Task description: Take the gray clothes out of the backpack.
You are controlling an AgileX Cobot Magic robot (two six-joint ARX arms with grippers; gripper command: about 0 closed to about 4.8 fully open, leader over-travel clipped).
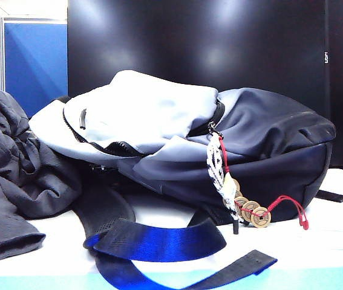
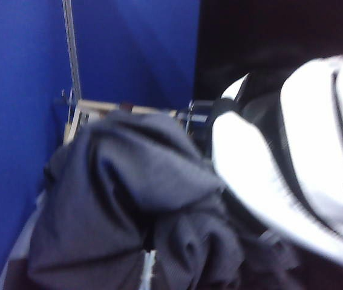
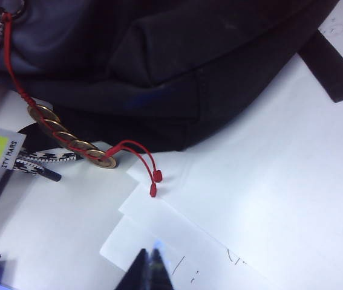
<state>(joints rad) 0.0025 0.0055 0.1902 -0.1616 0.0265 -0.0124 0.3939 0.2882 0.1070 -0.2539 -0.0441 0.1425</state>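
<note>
The exterior view sits low at table level, facing the backpack (image 1: 231, 133) closely; only the right wrist view looks down on it.

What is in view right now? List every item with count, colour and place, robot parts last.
gray clothes: one heap, dark charcoal, on the table left of the bag, outside it.
backpack: one, pale gray-white upper panel and dark navy body, lying on its side mid-table.
straps: several, blue and black, on the table in front of the bag.
cord charm: one, white cord with red string, hanging from the zipper.
brass coins: a short string, resting on the table by the bag.
paper sheets: a few, white, under the bag's corner.
partition: one, blue, back left.
right gripper: black fingers closed together, above the papers.
left gripper: fingertips closed together; its camera faces the clothes.
</note>
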